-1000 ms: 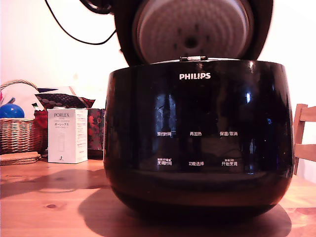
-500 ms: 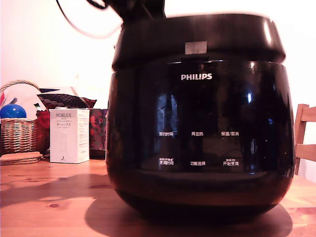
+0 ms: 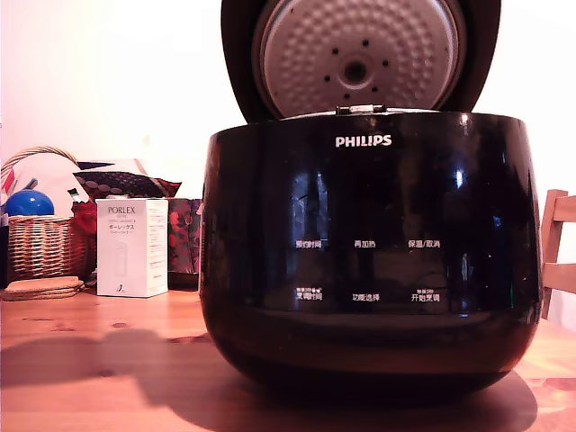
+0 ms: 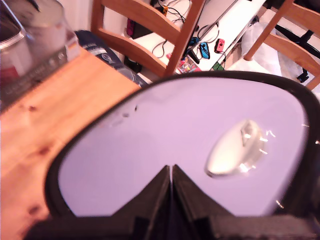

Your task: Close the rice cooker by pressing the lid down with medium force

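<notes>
The rice cooker (image 3: 369, 261), a big glossy black pot with a white PHILIPS logo, fills the exterior view. Its lid (image 3: 360, 58) stands raised behind the body, and the dimpled silver inner disc faces the camera. The exterior view shows no arm or gripper. In the wrist view my gripper (image 4: 171, 170) is shut, its two dark fingers pressed together. Their tips sit over the glossy outer face of the lid (image 4: 175, 125), which reflects pale light. Whether the tips touch the lid I cannot tell.
On the wooden table (image 3: 90, 360) at the exterior view's left stand a white PORLEX box (image 3: 131, 247), a wicker basket (image 3: 40, 243) holding a blue ball (image 3: 29, 202), and stacked coasters (image 3: 40, 288). A wooden chair (image 3: 560, 252) stands at the right. More chairs (image 4: 150, 30) appear beyond the table edge.
One second ago the lid was up. Half a second ago it was down on the body, with the arm above it. Now it is up again and the arm is out of the exterior view.
</notes>
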